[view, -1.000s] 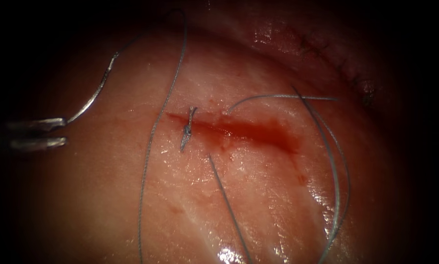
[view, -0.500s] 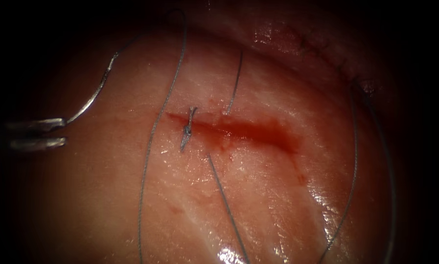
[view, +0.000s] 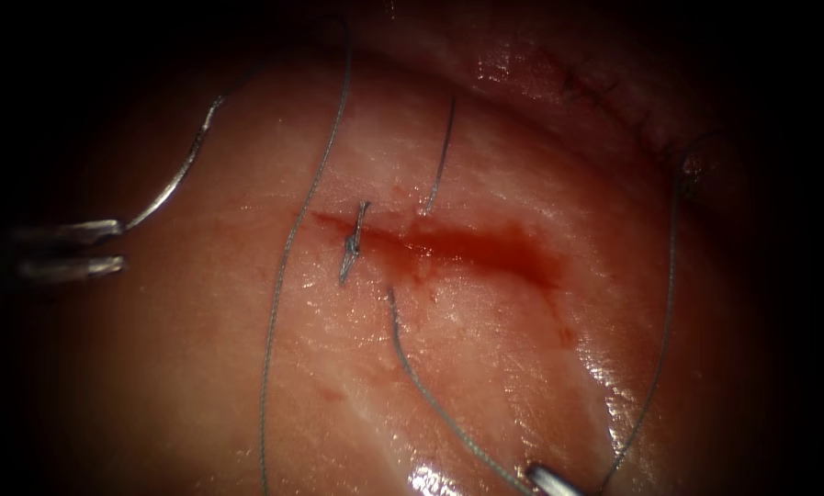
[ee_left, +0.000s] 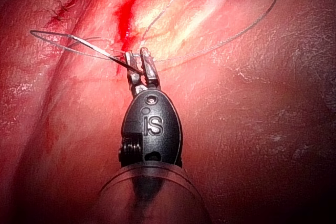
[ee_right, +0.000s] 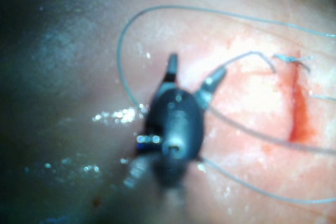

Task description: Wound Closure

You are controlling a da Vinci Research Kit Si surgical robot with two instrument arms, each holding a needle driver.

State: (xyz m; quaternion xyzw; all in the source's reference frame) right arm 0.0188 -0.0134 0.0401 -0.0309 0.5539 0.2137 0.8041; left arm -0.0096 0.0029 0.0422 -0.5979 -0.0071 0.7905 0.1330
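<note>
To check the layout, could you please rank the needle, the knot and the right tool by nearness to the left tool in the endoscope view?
From the left tool:
1. Needle, at its tip, left of the cut, not in tissue.
2. Knot, at the cut's left end.
3. Right tool, bottom edge, beside thread.

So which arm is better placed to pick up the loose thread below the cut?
Right, probably: the right tool has open jaws beside that thread. The left tool holds the needle near one end, clear of the tissue, left of the cut.
</note>
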